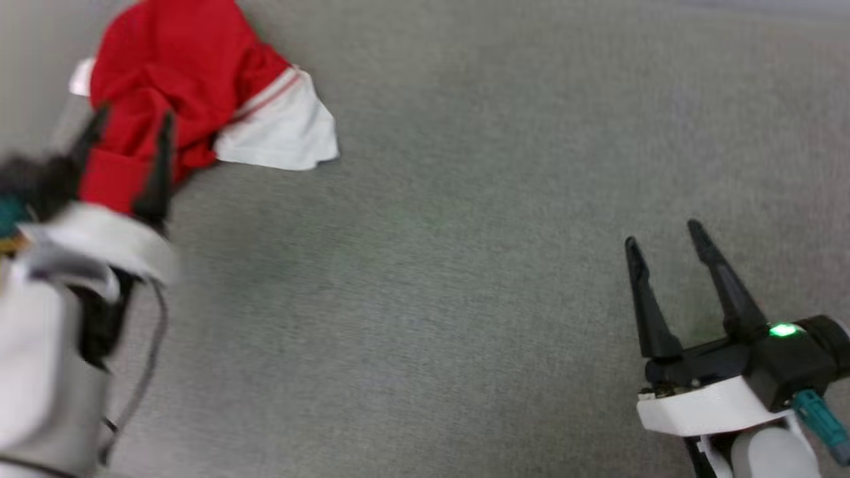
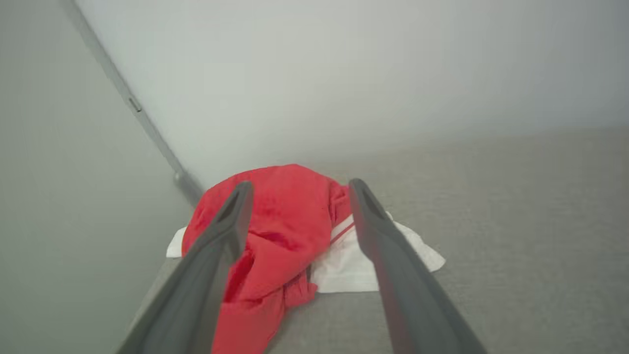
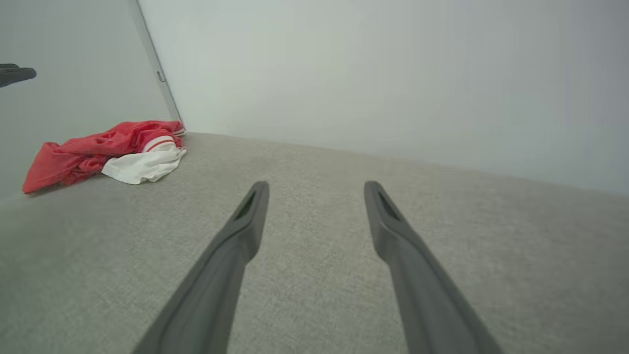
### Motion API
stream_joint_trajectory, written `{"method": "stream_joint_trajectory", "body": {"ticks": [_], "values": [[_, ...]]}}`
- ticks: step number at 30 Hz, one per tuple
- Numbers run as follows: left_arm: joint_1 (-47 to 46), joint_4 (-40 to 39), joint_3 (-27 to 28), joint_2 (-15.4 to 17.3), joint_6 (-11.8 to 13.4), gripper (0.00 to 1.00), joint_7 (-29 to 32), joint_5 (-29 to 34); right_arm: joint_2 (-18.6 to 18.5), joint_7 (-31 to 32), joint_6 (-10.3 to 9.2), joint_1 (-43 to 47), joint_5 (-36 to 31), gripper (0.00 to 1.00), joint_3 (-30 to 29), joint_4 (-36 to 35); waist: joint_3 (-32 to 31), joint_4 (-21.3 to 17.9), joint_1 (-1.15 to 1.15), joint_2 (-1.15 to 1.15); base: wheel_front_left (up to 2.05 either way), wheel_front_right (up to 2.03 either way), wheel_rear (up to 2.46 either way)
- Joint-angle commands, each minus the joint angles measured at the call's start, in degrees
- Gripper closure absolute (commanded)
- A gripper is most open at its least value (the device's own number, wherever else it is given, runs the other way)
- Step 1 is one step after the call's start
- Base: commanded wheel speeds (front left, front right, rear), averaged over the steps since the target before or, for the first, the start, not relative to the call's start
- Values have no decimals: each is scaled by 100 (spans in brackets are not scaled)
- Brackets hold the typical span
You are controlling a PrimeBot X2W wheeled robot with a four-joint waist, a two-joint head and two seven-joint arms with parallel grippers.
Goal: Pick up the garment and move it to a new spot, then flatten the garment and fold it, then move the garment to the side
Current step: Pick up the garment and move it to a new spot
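The garment (image 1: 179, 79) lies crumpled at the far left corner of the grey surface, red with a white panel and striped trim. My left gripper (image 1: 133, 119) hovers open over the garment's near edge, one finger on each side of a red fold, gripping nothing. In the left wrist view the garment (image 2: 285, 231) shows between the spread fingers of that gripper (image 2: 297, 189). My right gripper (image 1: 662, 231) stands open at the lower right, far from the cloth. The right wrist view has the garment (image 3: 98, 152) at its far left, beyond the open right gripper (image 3: 317, 186).
The grey fabric-covered surface (image 1: 465, 232) stretches wide between the two arms. Pale walls (image 2: 344, 73) meet in a corner right behind the garment, and the surface's left edge (image 2: 152, 290) runs close beside the cloth.
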Motion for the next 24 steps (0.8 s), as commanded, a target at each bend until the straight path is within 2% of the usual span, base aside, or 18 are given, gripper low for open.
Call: {"method": "stream_joint_trajectory", "body": {"ticks": [1,6,12,13,19,24], "values": [[-434,176,-175,387,2,0,458,-341,-40,-12,-2,-126,-59,0,-64,-76,622,-426,-1,0,0,0,0],[-1520,578,-797,1608,0,0,2292,-1644,-139,-12,-2,-287,-276,0,-131,-235,1106,-669,-1,0,0,0,0],[-2375,950,-1660,2621,-1,0,3846,-3078,-98,-12,-2,-458,-477,0,-77,-319,1531,-941,-1,0,0,0,0],[-2639,1111,-1947,2919,-1,0,4326,-3579,-72,-10,-2,-480,-468,0,-66,-334,1670,-1075,-1,0,0,0,0],[-3002,1494,-2439,3278,-1,0,4729,-4021,-60,10,-5,-482,-495,0,-101,-303,1902,-1261,-1,0,0,0,0],[-3096,1760,-2879,3245,-1,0,4904,-4293,-57,29,-7,-463,-530,0,-157,-284,2006,-1304,-1,0,0,0,0]]}}
